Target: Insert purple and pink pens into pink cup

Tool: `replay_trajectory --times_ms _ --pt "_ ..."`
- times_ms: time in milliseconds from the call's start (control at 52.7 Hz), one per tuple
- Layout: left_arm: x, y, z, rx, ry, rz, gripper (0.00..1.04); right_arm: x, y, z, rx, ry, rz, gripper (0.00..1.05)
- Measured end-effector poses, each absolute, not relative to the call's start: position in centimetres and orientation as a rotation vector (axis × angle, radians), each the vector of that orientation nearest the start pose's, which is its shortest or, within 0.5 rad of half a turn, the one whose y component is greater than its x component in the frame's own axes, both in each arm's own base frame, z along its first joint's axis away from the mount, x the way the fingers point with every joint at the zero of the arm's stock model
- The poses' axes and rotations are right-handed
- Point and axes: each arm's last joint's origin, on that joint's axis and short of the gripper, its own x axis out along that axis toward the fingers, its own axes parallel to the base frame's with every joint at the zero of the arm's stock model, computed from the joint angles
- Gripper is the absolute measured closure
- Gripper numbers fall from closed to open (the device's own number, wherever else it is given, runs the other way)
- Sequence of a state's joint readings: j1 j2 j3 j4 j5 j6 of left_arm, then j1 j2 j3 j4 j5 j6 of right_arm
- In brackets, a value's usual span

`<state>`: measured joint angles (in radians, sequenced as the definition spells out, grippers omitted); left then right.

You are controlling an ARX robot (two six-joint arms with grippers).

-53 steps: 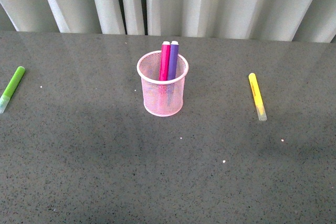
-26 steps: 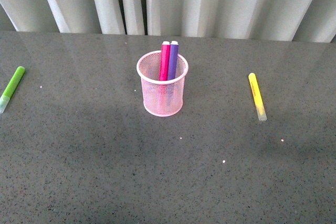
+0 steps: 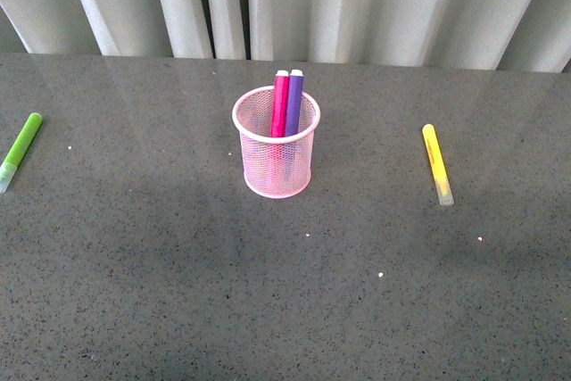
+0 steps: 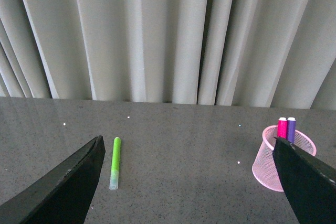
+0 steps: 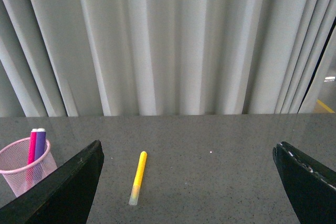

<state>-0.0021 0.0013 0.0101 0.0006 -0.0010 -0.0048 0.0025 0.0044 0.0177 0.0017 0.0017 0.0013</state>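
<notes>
The pink cup (image 3: 277,153) stands upright mid-table in the front view. The pink pen (image 3: 280,104) and the purple pen (image 3: 293,103) stand inside it side by side, leaning on the far rim. Neither arm shows in the front view. My left gripper (image 4: 189,182) is open and empty above the table, with the pink cup (image 4: 273,163) and both pens beside one of its fingers. My right gripper (image 5: 189,182) is open and empty too; the pink cup (image 5: 23,169) with the pens sits off to one side of it.
A lime-green marker (image 3: 20,149) lies at the table's left edge, also seen as the green marker (image 4: 114,162) in the left wrist view. A yellow marker (image 3: 437,163) lies right of the cup, the same yellow marker (image 5: 138,177) between the right fingers. Grey curtains (image 3: 285,2) hang behind.
</notes>
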Motion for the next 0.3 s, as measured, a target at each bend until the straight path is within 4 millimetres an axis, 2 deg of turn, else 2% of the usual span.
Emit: replay_trajectory --times_ms 304 --pt "9.72 -0.02 16.69 -0.005 -0.009 -0.001 0.07 9.69 0.02 16.94 0.001 -0.015 0.001 0.07"
